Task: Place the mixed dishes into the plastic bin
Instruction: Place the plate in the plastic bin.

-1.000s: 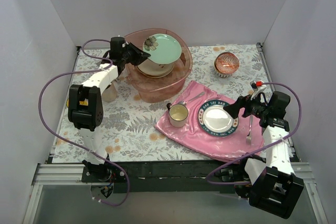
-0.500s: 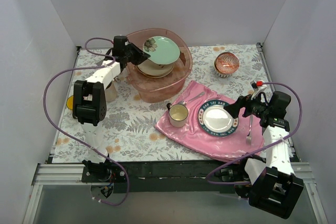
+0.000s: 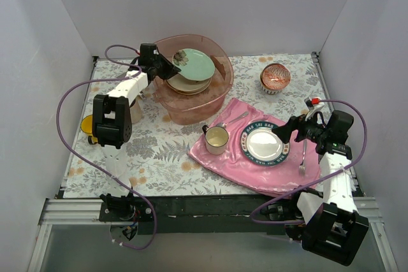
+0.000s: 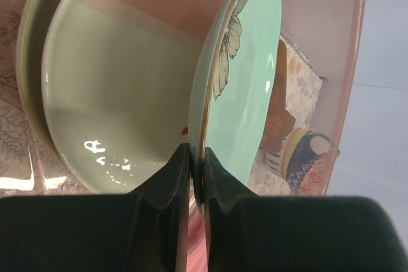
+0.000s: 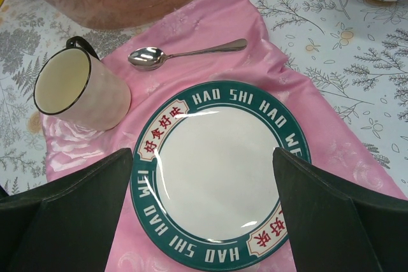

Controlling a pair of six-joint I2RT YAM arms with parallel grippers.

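My left gripper (image 3: pixel 167 67) is shut on the rim of the mint-green plate (image 3: pixel 196 64), holding it tilted inside the plastic bin (image 3: pixel 220 87). In the left wrist view the fingers (image 4: pixel 167 179) pinch the plate's (image 4: pixel 245 74) edge just above a cream plate (image 4: pixel 121 93) lying in the bin (image 4: pixel 344 62). A red-patterned bowl (image 3: pixel 275 78) stands at the back right. A yellow mug (image 3: pixel 86 123) and a pale mug (image 3: pixel 135 111) sit left of the bin, partly hidden by the left arm. My right gripper (image 3: pixel 294 128) is open with nothing in it.
Under the right gripper (image 5: pixel 203 157) a dark-rimmed lettered plate (image 5: pixel 220 176) lies on a pink cloth (image 3: pixel 223 164), with a cream cup (image 5: pixel 80 90), a spoon (image 5: pixel 185 52) and a fork (image 3: pixel 303 157). White walls enclose the table on three sides.
The left gripper has carried the mint-green plate lower and deeper into the bin. The left arm shifted, uncovering the yellow mug. The right arm has not moved.
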